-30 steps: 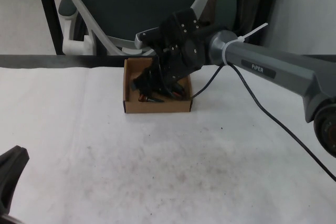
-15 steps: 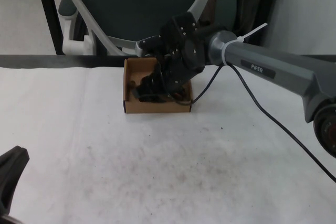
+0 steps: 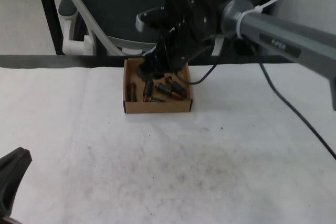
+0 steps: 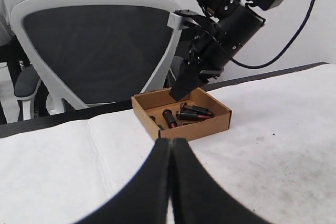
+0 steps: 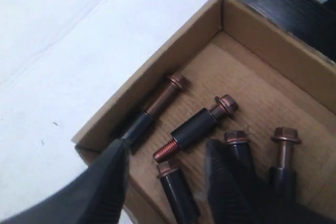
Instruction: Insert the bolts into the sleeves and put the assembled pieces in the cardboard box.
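White bench cloth (image 3: 157, 171); cardboard box (image 3: 157, 106) holds copper-headed bolts (image 5: 227, 103) in black sleeves (image 5: 193, 125).

High overhead; left wrist low, far; right close; cardboard box (image 3: 157, 106) shared.

Holding the right end effector (image 3: 153, 67) in the air just above the far side of the cardboard box (image 3: 157, 106), its two fingers (image 5: 113, 171) spread apart and gripping nothing. Stretching the right arm (image 3: 294, 35) in from the right of the box, well above it, and bending the wrist (image 3: 193, 15) steeply down so that the fingertips are pointing into the box's open top. Holding the left end effector (image 4: 171, 148) low on the near side of the box and well apart from it, with fingers (image 4: 149, 187) pressed together along their whole length, empty, and tips aiming straight at the box's near corner.
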Motion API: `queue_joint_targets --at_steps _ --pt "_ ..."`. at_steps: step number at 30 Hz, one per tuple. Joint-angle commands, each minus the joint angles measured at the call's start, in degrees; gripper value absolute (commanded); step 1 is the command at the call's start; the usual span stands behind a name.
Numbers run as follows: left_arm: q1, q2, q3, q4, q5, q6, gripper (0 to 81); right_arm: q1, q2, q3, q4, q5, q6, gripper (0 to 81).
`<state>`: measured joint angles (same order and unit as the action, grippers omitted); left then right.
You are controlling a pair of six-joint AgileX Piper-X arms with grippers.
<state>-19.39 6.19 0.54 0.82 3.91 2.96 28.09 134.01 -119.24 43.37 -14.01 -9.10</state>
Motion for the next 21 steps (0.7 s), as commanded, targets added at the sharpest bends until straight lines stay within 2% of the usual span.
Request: queue_joint_targets --at_steps 1,4,8,15,21 --pt "0.0 -0.5 -0.5 -0.2 0.4 0.0 0.8 -0.4 -3.0 -0.5 5.4 0.0 -1.2 42.4" --pt "0.0 -0.5 -0.5 -0.2 0.4 0.0 0.8 -0.8 -4.0 -0.3 8.1 0.0 -1.7 32.4" --pt "0.0 -0.5 -0.5 -0.2 0.4 0.1 0.8 -1.0 -7.3 3.9 7.4 0.0 -3.8 0.8" --pt "0.0 -0.5 -0.5 -0.2 0.5 0.0 0.8 -1.1 -16.4 19.1 -2.9 0.2 -4.0 0.6" --pt "0.0 -0.5 -0.5 -0.2 1.8 0.0 0.8 -1.3 -27.1 37.5 -14.5 4.7 -4.0 0.6"
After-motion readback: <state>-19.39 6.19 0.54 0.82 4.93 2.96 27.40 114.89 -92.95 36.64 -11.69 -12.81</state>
